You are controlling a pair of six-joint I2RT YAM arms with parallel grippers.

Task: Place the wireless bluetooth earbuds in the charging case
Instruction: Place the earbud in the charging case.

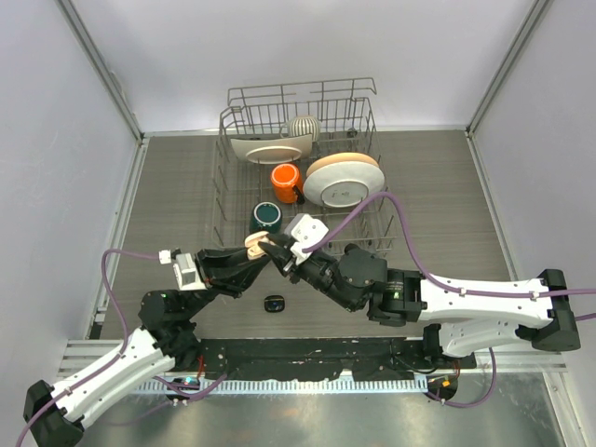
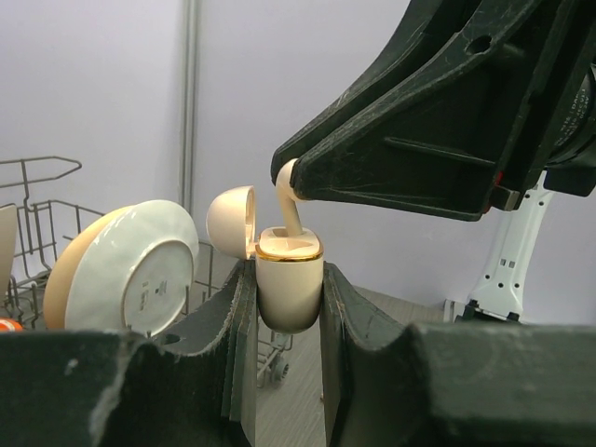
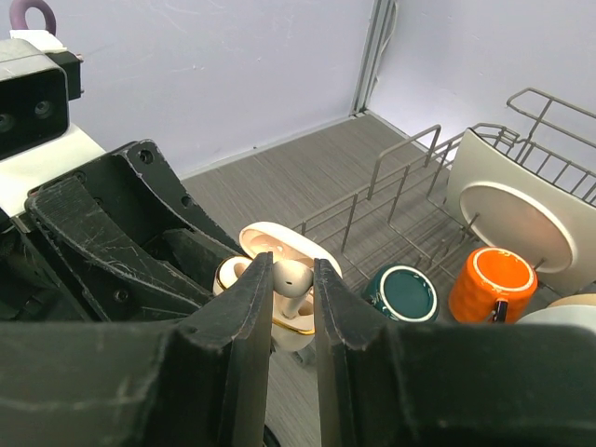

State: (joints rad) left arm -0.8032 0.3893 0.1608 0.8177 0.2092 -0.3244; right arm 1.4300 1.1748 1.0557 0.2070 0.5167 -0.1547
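My left claw (image 2: 286,279) clamps the open case (image 2: 290,303) upright above the near middle of the tabletop (image 1: 168,186) so my right claw (image 3: 292,272), pinched on a cream earbud (image 2: 291,212), can lower it in stem-first

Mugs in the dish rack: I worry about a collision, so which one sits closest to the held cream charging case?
The dark green mug, just behind the cream charging case; the orange mug stands farther back.
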